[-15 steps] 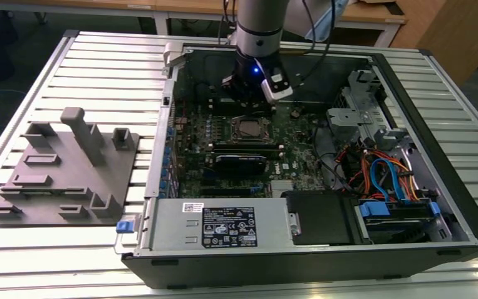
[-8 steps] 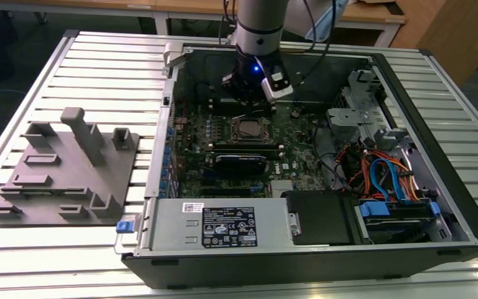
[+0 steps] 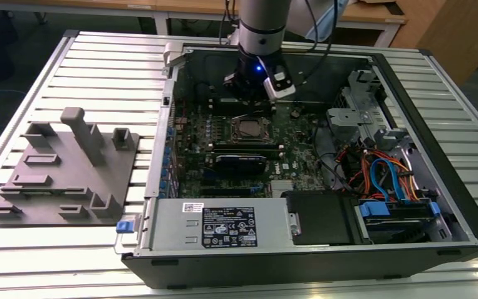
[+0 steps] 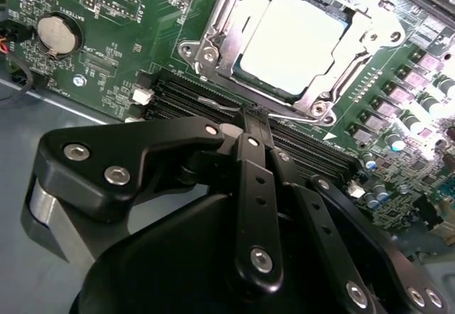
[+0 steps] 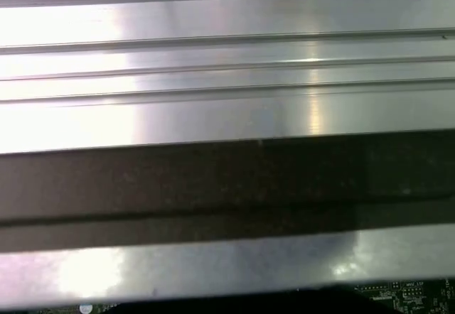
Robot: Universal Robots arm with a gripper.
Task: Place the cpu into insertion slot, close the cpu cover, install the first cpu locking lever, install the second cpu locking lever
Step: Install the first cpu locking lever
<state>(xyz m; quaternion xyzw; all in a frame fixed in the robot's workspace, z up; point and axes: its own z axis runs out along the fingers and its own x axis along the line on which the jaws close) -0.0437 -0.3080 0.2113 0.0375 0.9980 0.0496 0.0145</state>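
Just beyond the clenched, empty black claw (image 4: 254, 118), past the memory slots (image 4: 213, 101), lies the flat silver-tan square cpu (image 4: 295, 40), seated under its silver frame cover (image 4: 220, 15).

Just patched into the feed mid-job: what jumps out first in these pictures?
The open black computer case lying on the slatted metal table, its green motherboard exposed. The black gripper hangs over the board beside the small square insertion slot; there the flat square silver-topped cpu sits inside the thin silver metal cpu cover. On the exterior view's left stands a grey moulded fixture tray.
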